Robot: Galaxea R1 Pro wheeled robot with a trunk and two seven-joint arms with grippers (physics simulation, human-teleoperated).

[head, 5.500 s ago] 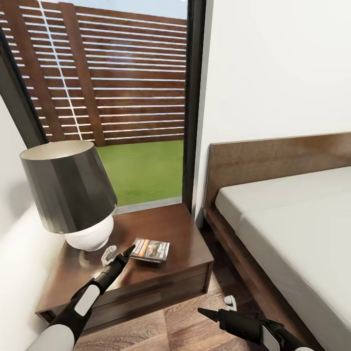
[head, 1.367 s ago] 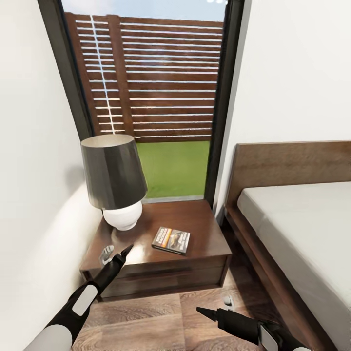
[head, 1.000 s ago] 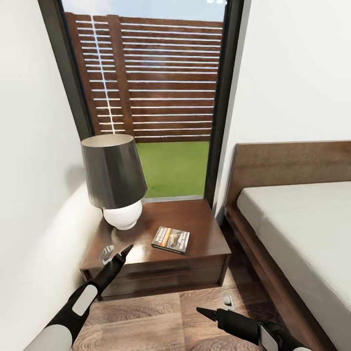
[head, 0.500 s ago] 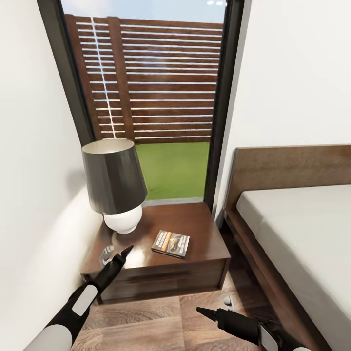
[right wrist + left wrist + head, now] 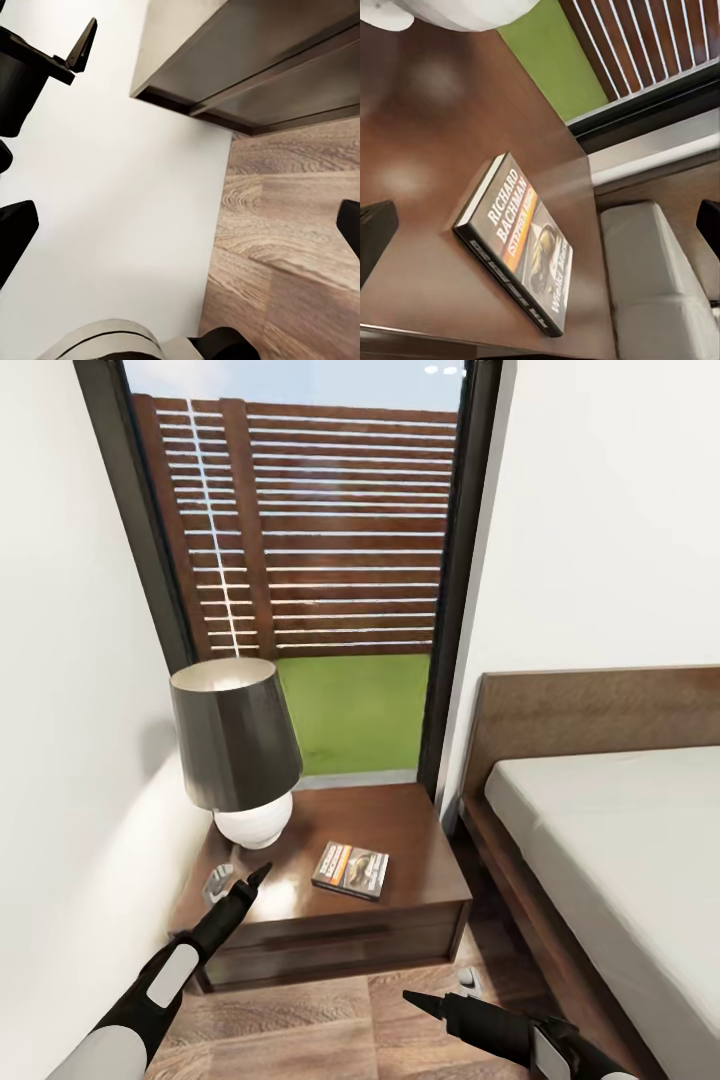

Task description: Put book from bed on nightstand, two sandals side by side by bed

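Head view. A low, dark brown glossy wooden nightstand [image 5: 400, 830] with two drawers stands against the far wall below a tall dark-framed window [image 5: 455, 580], between the white left wall and a low platform bed [image 5: 600, 840] with a dark brown frame and pale grey mattress at right. A small thin paperback book [image 5: 350, 869] with a dark cover and an orange patch lies flat on the nightstand top, right of centre, apart from a table lamp [image 5: 237, 745] with a dark grey shade and round white base at the far left corner. The left claw [image 5: 238, 880] hovers over the near left edge of the nightstand, its two fingers spread and holding nothing, well apart from the book. The right claw [image 5: 448, 992] hangs low over the light wood-plank floor [image 5: 300, 1030] near the bed frame, fingers likewise spread and empty.

Left wrist view. The book [image 5: 521, 244] rests on the brown nightstand top [image 5: 427, 187], spine and cover lettering legible. The white lamp base [image 5: 465, 11] lies beyond it, and the grey mattress of the bed [image 5: 649, 292] sits past the nightstand edge.

Right wrist view. The top and front of the nightstand [image 5: 247, 60] adjoin the plank floor [image 5: 292, 247] and a white wall [image 5: 120, 187]. The left claw's dark fingers [image 5: 75, 49] show at one corner.
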